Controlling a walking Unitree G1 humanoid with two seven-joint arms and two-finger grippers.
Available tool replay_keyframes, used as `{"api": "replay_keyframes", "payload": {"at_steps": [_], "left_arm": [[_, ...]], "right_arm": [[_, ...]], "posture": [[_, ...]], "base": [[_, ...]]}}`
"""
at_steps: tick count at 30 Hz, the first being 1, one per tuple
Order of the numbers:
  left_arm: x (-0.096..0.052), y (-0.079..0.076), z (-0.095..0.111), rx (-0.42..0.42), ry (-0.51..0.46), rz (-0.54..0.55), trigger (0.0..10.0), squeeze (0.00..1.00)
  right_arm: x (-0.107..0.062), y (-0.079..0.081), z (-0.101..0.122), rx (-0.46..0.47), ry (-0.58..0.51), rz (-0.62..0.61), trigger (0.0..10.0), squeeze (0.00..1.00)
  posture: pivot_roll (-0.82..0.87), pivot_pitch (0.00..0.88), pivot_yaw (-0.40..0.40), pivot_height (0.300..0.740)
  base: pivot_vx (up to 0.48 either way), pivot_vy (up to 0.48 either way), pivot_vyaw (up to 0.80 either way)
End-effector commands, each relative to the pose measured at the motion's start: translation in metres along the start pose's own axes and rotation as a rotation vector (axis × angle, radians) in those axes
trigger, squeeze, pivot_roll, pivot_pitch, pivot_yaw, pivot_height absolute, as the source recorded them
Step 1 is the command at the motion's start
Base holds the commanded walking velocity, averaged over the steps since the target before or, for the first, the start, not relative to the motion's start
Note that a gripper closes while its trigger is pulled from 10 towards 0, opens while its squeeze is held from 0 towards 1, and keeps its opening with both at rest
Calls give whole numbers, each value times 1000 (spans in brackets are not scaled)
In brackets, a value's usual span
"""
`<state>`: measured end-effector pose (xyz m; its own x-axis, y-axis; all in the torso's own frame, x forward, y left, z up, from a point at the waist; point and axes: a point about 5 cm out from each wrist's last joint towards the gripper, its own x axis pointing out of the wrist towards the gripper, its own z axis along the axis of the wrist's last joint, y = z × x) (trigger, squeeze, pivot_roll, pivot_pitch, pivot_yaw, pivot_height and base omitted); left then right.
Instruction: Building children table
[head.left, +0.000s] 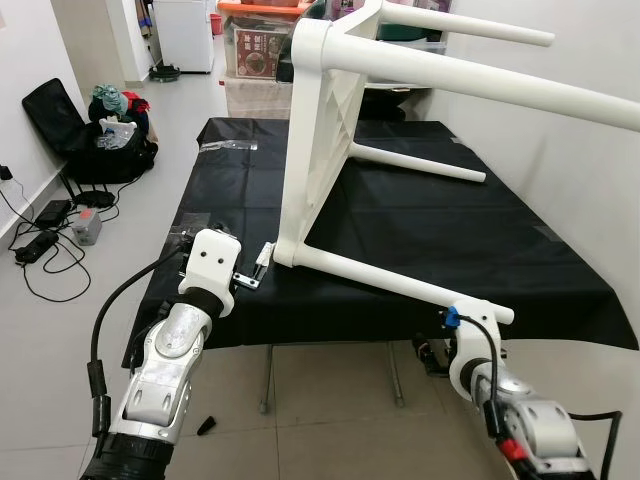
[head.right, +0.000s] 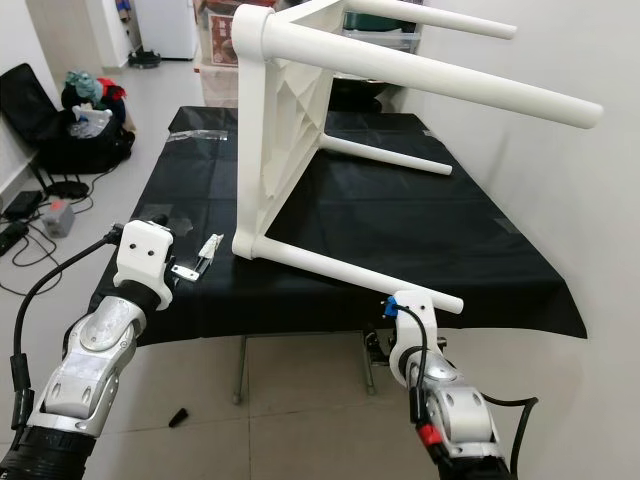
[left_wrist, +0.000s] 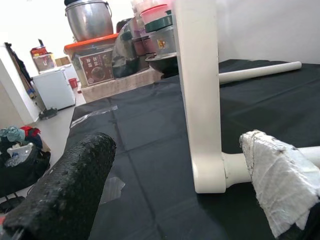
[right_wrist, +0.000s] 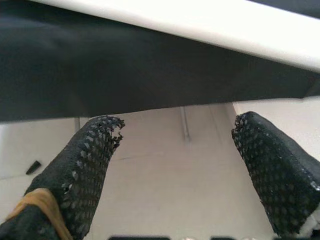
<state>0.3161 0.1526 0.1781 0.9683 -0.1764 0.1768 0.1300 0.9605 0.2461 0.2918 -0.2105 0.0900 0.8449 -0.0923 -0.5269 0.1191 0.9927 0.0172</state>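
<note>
The white children's table (head.left: 315, 130) lies on its side on a black-covered work table (head.left: 420, 230), its legs pointing right. Its near leg (head.left: 400, 283) runs along the front edge, and its tip overhangs that edge. My left gripper (left_wrist: 177, 150) is open at the work table's front left, just left of the white table's lower corner (left_wrist: 207, 180). One of its fingers (left_wrist: 280, 180) is wrapped in white tape. My right gripper (right_wrist: 175, 130) is open below the front edge, under the near leg (right_wrist: 200, 25), with nothing between its fingers. The right wrist (head.left: 470, 345) sits under the leg's tip.
A strip of clear tape lies at the black cloth's far left. On the floor to the left are a black bag with clothes (head.left: 110, 130) and cables (head.left: 50, 235). Storage boxes (head.left: 260, 45) stand behind. A wall runs close on the right.
</note>
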Motion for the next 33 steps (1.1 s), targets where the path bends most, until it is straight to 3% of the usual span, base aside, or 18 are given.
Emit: {"api": "replay_keyframes", "payload": {"at_steps": [1,11,12,14,19,33], "left_arm": [[0,0,-2,-2,17,4,10000,0],[1,-1,-2,-5,15,-1,10000,0],[1,-2,-2,-6,13,-3,10000,0],[1,-2,-2,-6,13,-3,10000,0],[-1,1,0,-5,6,2,10000,0],[-2,-4,1,-33,-12,-33,10000,0]], "right_arm": [[5,-4,-8,71,54,-28,10000,0],[17,-9,-15,147,108,-66,10000,0],[26,-11,-15,144,114,-87,10000,0],[26,-11,-15,144,114,-87,10000,0],[39,-12,-12,32,102,-122,10000,0],[40,-26,-14,49,94,-196,10000,0]], "posture": [[38,0,-84,740],[45,0,-81,740],[53,0,-85,740],[53,0,-85,740],[72,0,-99,740],[62,0,-90,740]], "base": [[0,0,0],[0,0,0],[0,0,0],[0,0,0],[0,0,0],[223,0,0]]}}
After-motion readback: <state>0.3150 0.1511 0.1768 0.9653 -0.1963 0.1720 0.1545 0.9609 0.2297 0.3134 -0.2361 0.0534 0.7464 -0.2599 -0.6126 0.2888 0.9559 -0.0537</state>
